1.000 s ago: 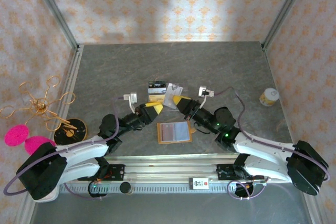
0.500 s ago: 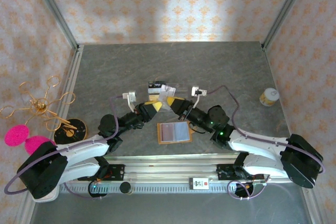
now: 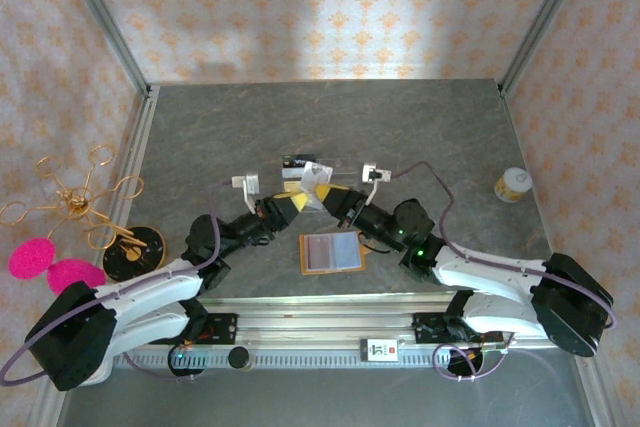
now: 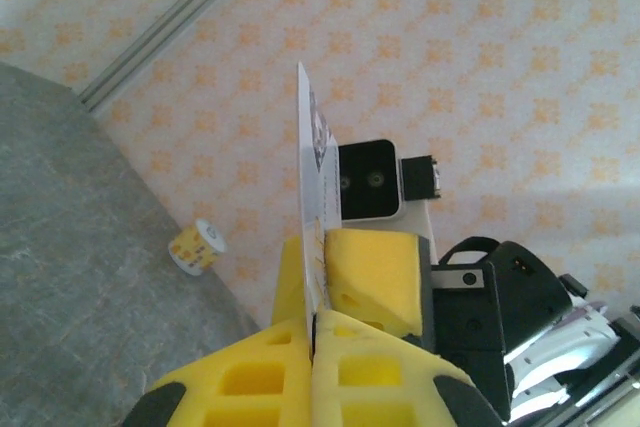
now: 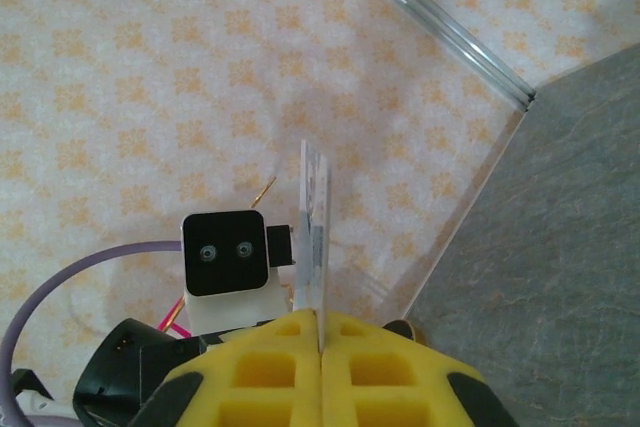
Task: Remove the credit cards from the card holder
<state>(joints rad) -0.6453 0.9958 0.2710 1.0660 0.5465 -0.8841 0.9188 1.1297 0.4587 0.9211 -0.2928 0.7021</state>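
Note:
The card holder (image 3: pixel 331 252) lies open and flat on the table near the front, orange-tan with grey-blue sleeves; its left sleeve looks reddish. Just behind it, above the table, both grippers meet on at least two pale credit cards (image 3: pixel 314 185) with dark print. My left gripper (image 3: pixel 300 199) is shut on them from the left, and in the left wrist view the cards stand edge-on out of the gripper (image 4: pixel 315 332). My right gripper (image 3: pixel 326 194) holds the opposite edge. In the right wrist view that gripper (image 5: pixel 321 322) has its pads together on the cards (image 5: pixel 313 217).
A clear stand (image 3: pixel 300 169) with dark and pale cards sits just behind the grippers. A small yellow-white jar (image 3: pixel 512 185) stands at the right edge. A gold wire ornament (image 3: pixel 85 202), pink pads (image 3: pixel 40 259) and a black disc (image 3: pixel 133 250) lie at the left.
My left gripper's jaws have closed onto the cards. The right arm has shifted left with the cards toward the left gripper.

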